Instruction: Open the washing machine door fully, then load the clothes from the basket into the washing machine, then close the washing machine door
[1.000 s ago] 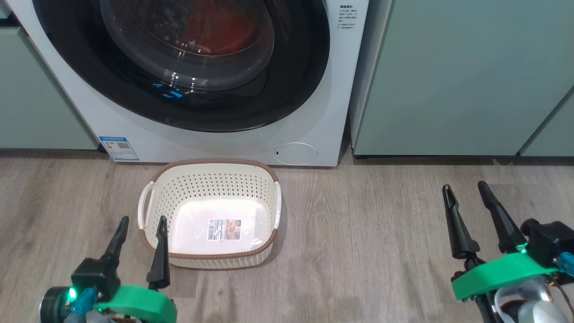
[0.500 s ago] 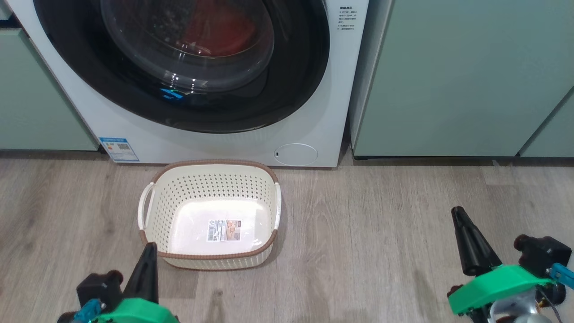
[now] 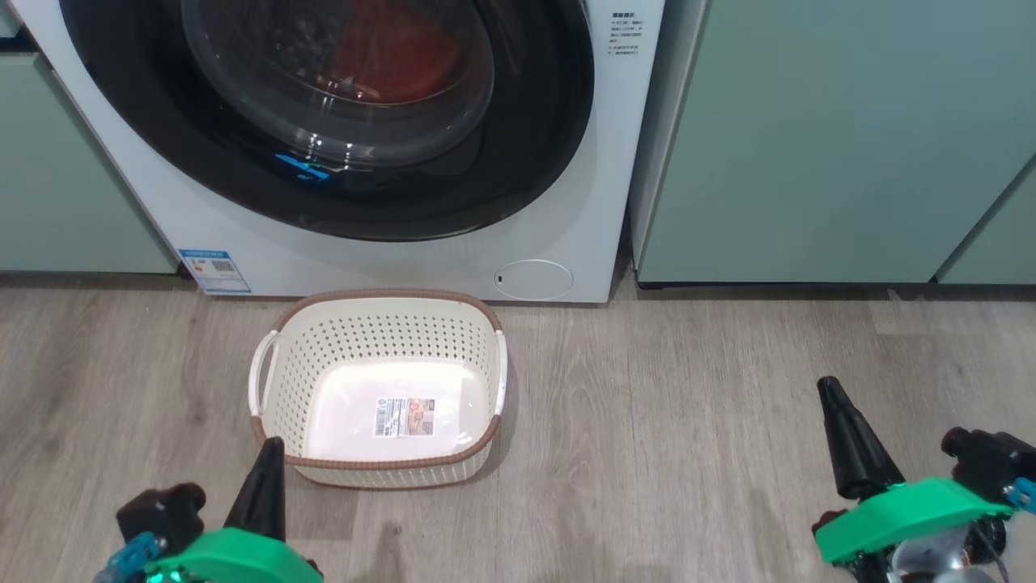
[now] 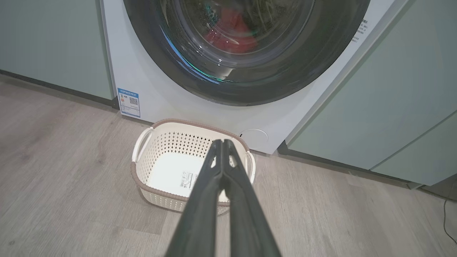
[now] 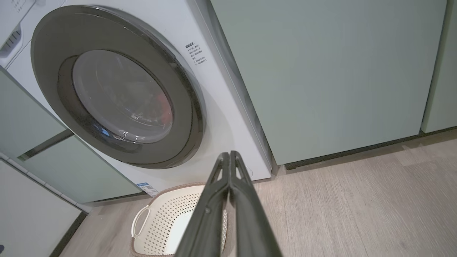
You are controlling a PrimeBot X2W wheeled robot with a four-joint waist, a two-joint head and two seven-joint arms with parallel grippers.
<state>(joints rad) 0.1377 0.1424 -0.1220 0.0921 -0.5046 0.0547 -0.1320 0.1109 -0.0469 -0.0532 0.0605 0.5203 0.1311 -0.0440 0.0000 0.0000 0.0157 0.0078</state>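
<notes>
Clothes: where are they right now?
In the head view, top centre: the red clothes sit inside the washing machine, behind the glass of its shut door; the empty basket stands on the floor in front.

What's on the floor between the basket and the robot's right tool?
Nothing. In the head view, only bare floor lies between the basket and the shut right tool.

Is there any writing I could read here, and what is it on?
Blue sticker, low on the washing machine: too small to read.
Grey print beside the washing machine door: too small to read.
Label on the basket floor: blurred, unreadable.
</notes>
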